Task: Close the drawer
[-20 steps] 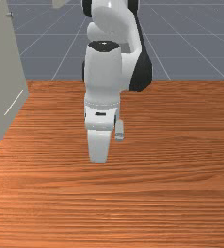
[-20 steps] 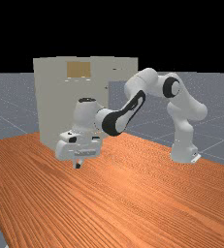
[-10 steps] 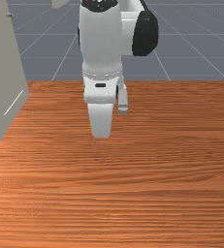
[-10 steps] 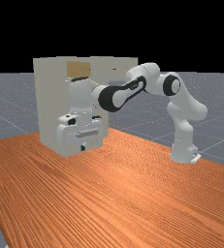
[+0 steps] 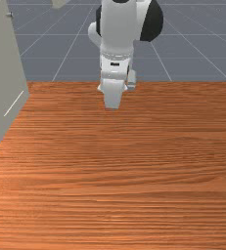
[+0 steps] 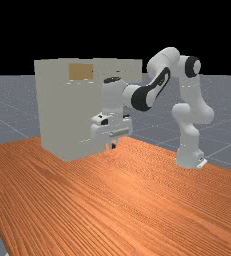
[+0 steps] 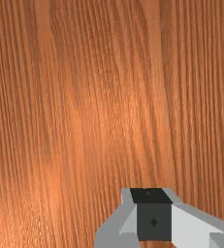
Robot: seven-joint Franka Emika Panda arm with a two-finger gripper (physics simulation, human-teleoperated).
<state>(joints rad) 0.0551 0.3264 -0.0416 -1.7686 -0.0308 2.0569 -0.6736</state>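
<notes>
One hand (image 6: 111, 146), mine, is hovering lower than the jutting drawer (image 6: 131, 74), likely leaving room for a push; whether I'm holding wide or narrow, I cannot tell.

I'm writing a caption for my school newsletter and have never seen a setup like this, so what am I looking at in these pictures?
It's a simulated scene: one white and grey robot arm with a gripper at its end, working over an orange-brown wooden table.

The front view is taken facing the arm across the table. The far view stands farther off, with the whole arm reaching toward that view's left. The wrist view comes from a camera on the hand, looking down past the gripper at the wood.

On the table stands a tall, pale grey cabinet. Near its top, a box-like part juts toward the far view's right, probably the drawer to be closed. I see nothing held in the gripper.
</notes>
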